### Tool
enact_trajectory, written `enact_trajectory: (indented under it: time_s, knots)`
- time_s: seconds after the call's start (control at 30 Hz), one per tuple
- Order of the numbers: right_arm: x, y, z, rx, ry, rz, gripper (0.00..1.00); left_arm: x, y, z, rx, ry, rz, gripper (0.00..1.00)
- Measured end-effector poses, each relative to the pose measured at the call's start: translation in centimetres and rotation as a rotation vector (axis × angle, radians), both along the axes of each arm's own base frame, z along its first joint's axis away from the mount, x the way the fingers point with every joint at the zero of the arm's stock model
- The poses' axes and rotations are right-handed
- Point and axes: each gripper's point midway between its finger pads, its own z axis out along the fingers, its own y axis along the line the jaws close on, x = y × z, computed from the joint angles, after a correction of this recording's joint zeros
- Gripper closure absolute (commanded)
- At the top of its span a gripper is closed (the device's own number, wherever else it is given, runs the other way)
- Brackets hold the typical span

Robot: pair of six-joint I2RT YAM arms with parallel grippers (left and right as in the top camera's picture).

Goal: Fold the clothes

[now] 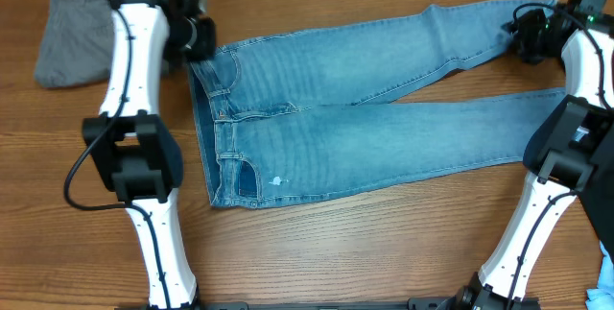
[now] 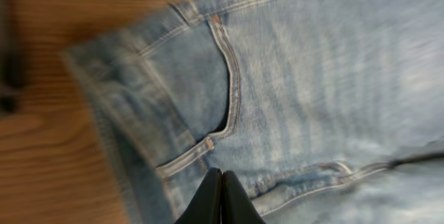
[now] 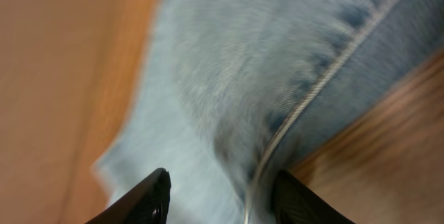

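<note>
Your left gripper (image 2: 221,177) has its fingers pressed together, with no cloth visible between them. The jeans (image 1: 384,128) lie spread on the table (image 1: 336,252), their pocket (image 2: 201,85) just ahead of those tips. Your right gripper (image 3: 220,186) has its fingers apart, with a leg seam (image 3: 312,92) running between them.

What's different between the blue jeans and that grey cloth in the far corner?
The jeans are light blue denim; the grey cloth is plain grey. The jeans lie spread at full length, legs splayed; the grey cloth sits bunched compactly at a corner. The jeans cover far more of the table than the grey cloth. Both rest on the wood.
</note>
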Motion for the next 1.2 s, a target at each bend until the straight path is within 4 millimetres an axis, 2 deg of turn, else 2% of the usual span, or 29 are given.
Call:
enact_trajectory:
  time_s: [0.13,0.2,0.27,0.33,0.53,0.63,0.73,0.87,0.93,1.07,1.13,1.2]
  knots:
    - [-0.6,2.3,6.9,-0.024,-0.066,0.051,0.49,-0.1,-1.2,-3.8,0.035,0.015,-0.022,0.96]
    - [-1.3,3.7,10.3,-0.036,-0.092,0.076,0.48,-0.1,-1.0,-5.2,0.058,0.011,-0.015,0.96]
    - [-1.8,4.8,13.1,-0.049,-0.122,0.093,0.48,0.2,-0.3,-6.4,0.084,0.0,0.008,0.96]
    - [-2.3,5.5,14.6,-0.055,-0.134,0.106,0.48,1.0,0.7,-7.2,0.107,-0.032,0.036,0.96]
    - [-3.4,5.8,13.7,-0.041,-0.076,0.111,0.49,2.5,3.0,-9.6,0.155,-0.05,0.142,0.96]
    - [-3.4,5.8,13.6,-0.053,-0.079,0.123,0.49,3.6,3.4,-9.7,0.169,-0.087,0.175,0.96]
    - [-3.2,6.0,13.7,-0.07,-0.088,0.137,0.49,5.7,3.4,-9.9,0.166,-0.155,0.204,0.96]
    - [-2.8,7.5,13.5,-0.105,-0.083,0.167,0.48,7.9,4.2,-9.6,0.142,-0.223,0.26,0.96]
    - [-2.6,8.3,13.4,-0.122,-0.08,0.181,0.46,8.9,4.9,-9.3,0.123,-0.246,0.275,0.96]
    - [-2.6,9.6,13.1,-0.154,-0.065,0.207,0.42,10.6,7.8,-8.6,0.075,-0.276,0.328,0.95]
    - [-2.8,9.7,12.9,-0.169,-0.051,0.21,0.41,11.4,10.2,-7.1,0.06,-0.303,0.364,0.91]
    - [-3.2,9.3,12.5,-0.184,-0.024,0.201,0.4,12.0,12.3,-4.5,0.054,-0.335,0.39,0.86]
